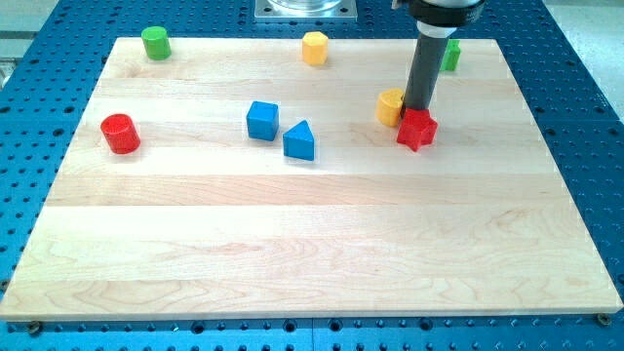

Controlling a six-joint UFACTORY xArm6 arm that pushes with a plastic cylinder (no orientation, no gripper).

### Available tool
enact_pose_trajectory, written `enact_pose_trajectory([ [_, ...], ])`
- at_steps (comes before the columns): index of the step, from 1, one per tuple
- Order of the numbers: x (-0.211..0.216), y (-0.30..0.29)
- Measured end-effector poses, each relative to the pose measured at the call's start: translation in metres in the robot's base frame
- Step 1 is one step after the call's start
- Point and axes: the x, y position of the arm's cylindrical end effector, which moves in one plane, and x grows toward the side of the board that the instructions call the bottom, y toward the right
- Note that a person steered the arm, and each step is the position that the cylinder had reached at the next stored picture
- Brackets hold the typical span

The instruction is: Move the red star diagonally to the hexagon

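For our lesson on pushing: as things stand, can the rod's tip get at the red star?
Probably yes: my tip already stands at the red star's top edge, nothing between them. The yellow block sits close on the view's left.

My tip (420, 107) points straight down, rod upright.

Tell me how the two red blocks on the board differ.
The red star has jutting points; the red cylinder is round with a flat top. The red star sits toward the view's right, directly below my tip and beside a yellow block; the red cylinder stands alone near the wooden board's left edge. Both are the same red and roughly alike in size.
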Motion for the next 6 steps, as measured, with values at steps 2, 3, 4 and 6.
enact_pose_trajectory([
  [2, 0.006, 0.000],
  [3, -0.016, 0.010],
  [4, -0.028, 0.015],
  [6, -0.028, 0.014],
])
